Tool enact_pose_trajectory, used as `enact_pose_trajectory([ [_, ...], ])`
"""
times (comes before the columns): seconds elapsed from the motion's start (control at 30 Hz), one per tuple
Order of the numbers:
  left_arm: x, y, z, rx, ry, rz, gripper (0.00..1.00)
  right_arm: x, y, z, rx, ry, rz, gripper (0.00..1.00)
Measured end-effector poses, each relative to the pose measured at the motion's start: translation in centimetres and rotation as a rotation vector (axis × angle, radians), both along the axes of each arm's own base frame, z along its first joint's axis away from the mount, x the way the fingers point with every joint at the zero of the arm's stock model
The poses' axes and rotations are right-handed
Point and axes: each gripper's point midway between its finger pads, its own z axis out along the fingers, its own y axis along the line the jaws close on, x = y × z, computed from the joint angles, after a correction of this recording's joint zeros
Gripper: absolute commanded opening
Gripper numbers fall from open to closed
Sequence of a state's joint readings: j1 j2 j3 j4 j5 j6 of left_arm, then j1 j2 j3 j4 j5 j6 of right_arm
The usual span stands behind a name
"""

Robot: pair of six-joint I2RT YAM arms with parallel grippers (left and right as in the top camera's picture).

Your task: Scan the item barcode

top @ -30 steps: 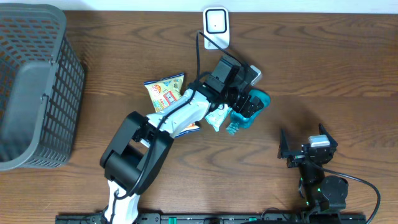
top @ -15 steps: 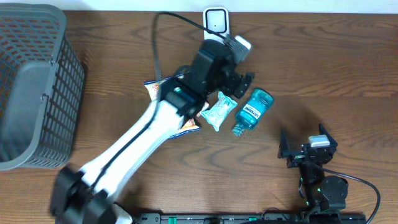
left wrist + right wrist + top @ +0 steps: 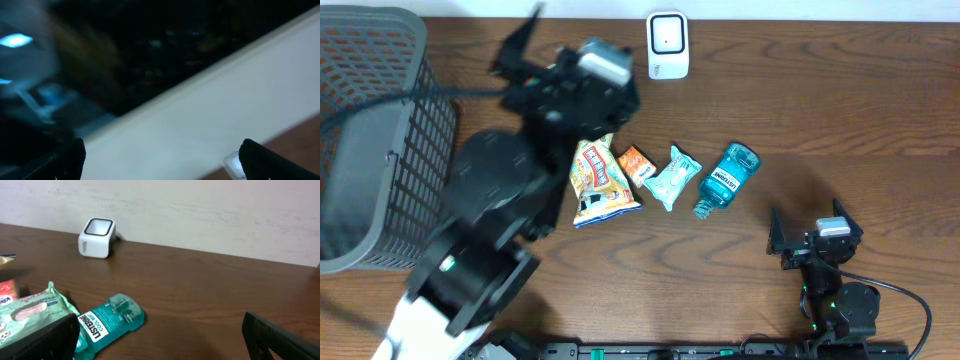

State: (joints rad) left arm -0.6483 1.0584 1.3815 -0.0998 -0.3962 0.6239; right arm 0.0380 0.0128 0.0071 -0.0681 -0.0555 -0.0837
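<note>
The white scanner (image 3: 667, 42) stands at the far edge of the table (image 3: 840, 110). Four items lie in a row on the robot's side of the scanner. A teal mouthwash bottle (image 3: 725, 180) lies on its side a little to the right. Next to it, going left, come a pale green packet (image 3: 673, 178), a small orange packet (image 3: 637, 165) and a yellow snack bag (image 3: 598, 185).

The left gripper (image 3: 520, 45) is up in the air just left of the scanner, its fingers wide apart and holding nothing. Its own camera is blurred and shows the pale wall, a dark area and a strip of the table.

The right gripper (image 3: 812, 238) rests well apart from the scanner, near the robot's edge, also spread open and empty. A grey basket (image 3: 370, 130) stands far left of the scanner.
</note>
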Motion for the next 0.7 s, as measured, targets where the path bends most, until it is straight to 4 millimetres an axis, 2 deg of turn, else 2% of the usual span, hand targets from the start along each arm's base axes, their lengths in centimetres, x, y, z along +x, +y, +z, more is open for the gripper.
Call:
enact_pose_trajectory([
  [0.07, -1.1, 2.1, 0.7, 0.036, -0.020, 0.077, 0.98, 0.0, 0.0, 0.0, 0.000, 0.000, 0.000, 0.99],
  [0.17, -2.2, 4.9, 0.3, 0.106, 0.006, 0.183, 0.98, 0.0, 0.0, 0.0, 0.000, 0.000, 0.000, 0.99],
  [0.37, -4.2, 7.8, 1.0, 0.138, -0.008, 0.265, 0.98, 0.0, 0.0, 0.0, 0.000, 0.000, 0.000, 0.99],
  [0.57, -5.7, 9.2, 3.9, 0.126, -0.110, 0.305, 0.98, 0.0, 0.0, 0.0, 0.000, 0.000, 0.000, 0.99],
  [0.63, -5.3, 9.0, 3.0, 0.179, -0.077, 0.307, 0.98, 0.0, 0.0, 0.0, 0.000, 0.000, 0.000, 0.99],
  [0.7, -4.8, 8.4, 1.0, 0.262, -0.009, 0.290, 0.98, 0.0, 0.0, 0.0, 0.000, 0.000, 0.000, 0.99],
])
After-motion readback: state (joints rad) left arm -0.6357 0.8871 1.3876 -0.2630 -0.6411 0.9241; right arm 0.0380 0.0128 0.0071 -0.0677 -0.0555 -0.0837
